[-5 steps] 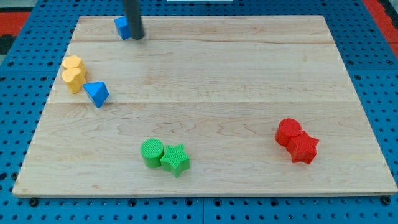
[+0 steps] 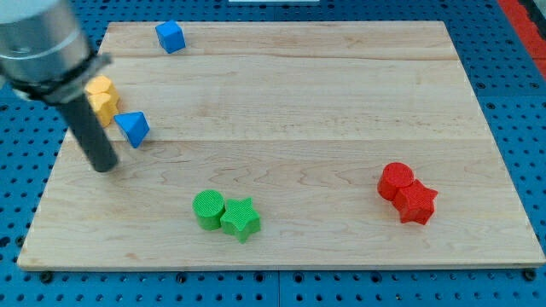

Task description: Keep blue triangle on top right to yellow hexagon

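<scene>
The blue triangle (image 2: 133, 129) lies near the board's left edge, just to the lower right of two yellow blocks (image 2: 102, 96). One of these is hexagon-like; the rod partly hides them. My tip (image 2: 104, 165) rests on the board below and to the left of the blue triangle, a short gap away from it and not touching. The rod and arm body rise to the view's top left.
A blue cube (image 2: 171, 37) sits near the board's top edge at the left. A green cylinder (image 2: 208, 209) and green star (image 2: 241, 219) touch at the bottom centre. A red cylinder (image 2: 396, 180) and red star (image 2: 416, 203) touch at the right.
My tip has moved from beside the blue cube at the top down and left to below the blue triangle. The blocks have not moved.
</scene>
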Controlling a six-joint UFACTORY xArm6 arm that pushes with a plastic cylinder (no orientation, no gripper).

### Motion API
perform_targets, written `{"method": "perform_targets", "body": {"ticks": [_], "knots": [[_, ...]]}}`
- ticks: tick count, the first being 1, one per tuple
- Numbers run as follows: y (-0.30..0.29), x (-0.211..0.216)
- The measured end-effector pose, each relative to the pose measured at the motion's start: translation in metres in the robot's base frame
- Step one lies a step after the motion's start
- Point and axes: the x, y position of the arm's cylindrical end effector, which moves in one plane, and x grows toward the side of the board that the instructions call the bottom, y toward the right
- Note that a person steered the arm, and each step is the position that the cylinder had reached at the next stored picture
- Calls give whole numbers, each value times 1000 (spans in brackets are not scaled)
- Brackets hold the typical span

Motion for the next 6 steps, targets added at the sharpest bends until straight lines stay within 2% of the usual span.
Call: {"method": "perform_targets", "body": {"ticks": [1,2,4,5,6], "knots": [[22,-29],[78,-14],[45,-134],[53,-129],[60,-88]]}}
